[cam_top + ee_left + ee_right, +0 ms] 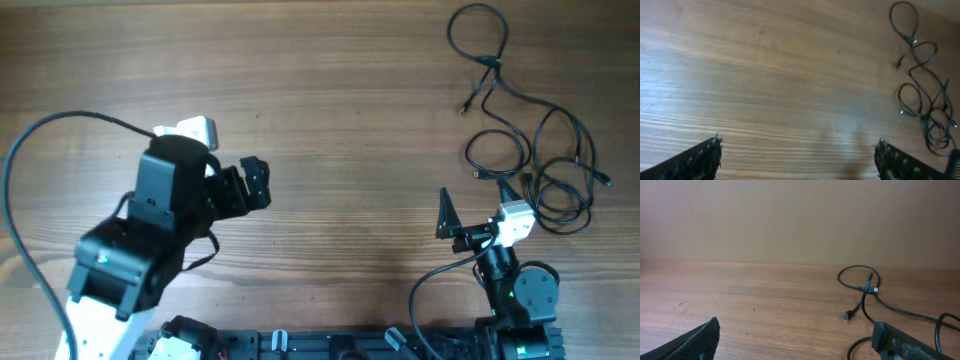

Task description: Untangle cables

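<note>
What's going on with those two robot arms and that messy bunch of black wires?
The arms are meant to untangle the cables, but neither one has hold of them yet. The cables lie in a loose tangle at the far right of the wooden table. The right gripper is open with nothing between its fingers, close beside the tangle. The left gripper is open and empty too, over bare wood on the left side, well away from the cables.

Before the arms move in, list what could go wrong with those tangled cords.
The right fingers stand open close to the densest bunch of the cords; closing there may pinch several strands and tighten the tangle. The left fingers are far off across the table; reaching over may crowd the right arm.
</note>
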Robot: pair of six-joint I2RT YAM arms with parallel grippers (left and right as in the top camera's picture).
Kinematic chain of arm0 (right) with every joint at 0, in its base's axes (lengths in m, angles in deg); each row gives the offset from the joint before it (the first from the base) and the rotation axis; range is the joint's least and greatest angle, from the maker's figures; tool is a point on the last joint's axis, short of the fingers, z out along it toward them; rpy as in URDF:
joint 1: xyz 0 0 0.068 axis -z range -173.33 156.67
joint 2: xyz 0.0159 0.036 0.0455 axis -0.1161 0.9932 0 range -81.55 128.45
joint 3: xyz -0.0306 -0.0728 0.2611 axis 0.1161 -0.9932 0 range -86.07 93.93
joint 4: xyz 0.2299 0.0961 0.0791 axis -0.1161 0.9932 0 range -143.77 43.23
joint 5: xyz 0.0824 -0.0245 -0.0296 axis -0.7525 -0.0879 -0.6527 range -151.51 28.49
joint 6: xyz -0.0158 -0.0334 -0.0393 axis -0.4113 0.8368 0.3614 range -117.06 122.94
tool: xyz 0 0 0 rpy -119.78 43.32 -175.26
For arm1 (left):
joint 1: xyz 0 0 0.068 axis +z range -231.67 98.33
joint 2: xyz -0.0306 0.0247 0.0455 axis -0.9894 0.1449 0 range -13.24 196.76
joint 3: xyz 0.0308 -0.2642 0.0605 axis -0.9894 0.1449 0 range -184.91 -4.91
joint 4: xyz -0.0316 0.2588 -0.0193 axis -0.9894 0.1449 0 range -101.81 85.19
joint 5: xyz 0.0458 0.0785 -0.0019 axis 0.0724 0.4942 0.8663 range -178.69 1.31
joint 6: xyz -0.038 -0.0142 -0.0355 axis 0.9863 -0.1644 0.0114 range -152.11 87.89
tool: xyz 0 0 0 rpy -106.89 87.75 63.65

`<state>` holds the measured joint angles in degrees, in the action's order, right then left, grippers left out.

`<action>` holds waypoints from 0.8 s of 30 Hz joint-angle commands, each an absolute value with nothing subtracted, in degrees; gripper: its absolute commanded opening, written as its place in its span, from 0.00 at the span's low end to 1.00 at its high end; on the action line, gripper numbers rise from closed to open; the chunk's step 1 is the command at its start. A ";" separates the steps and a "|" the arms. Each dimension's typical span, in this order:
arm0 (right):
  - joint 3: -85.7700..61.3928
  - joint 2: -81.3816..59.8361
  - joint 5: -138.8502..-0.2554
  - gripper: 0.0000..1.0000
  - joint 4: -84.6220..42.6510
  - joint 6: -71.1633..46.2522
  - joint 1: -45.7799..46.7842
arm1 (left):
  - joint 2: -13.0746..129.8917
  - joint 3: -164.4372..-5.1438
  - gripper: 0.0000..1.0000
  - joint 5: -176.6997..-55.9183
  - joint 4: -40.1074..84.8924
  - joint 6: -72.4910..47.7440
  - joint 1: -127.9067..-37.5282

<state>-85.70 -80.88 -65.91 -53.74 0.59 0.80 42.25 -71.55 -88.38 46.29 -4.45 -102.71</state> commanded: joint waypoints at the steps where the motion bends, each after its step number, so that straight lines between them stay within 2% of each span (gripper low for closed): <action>1: -85.77 -81.27 -64.91 1.00 -53.83 -0.22 0.73 | 39.27 -62.23 1.00 -87.33 37.68 -4.69 -102.33; 10: -85.77 -81.27 -64.91 1.00 -53.83 -0.22 0.73 | 32.52 -34.93 1.00 -88.22 4.90 -4.67 -102.33; 15: -85.77 -81.27 -64.89 1.00 -53.83 -0.24 0.73 | 29.52 -23.37 1.00 -89.34 -9.18 -4.65 -102.33; 19: -85.77 -81.27 -64.91 1.00 -53.83 -0.24 0.73 | 25.85 -14.83 1.00 -89.27 -17.05 -4.67 -102.33; 24: -85.77 -81.27 -64.91 1.00 -53.85 -0.22 0.73 | 22.29 -10.02 1.00 -89.27 -19.65 -4.65 -102.33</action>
<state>-85.70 -80.88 -65.91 -53.74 0.59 0.82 24.78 -13.03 -88.97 -18.23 -4.41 -102.66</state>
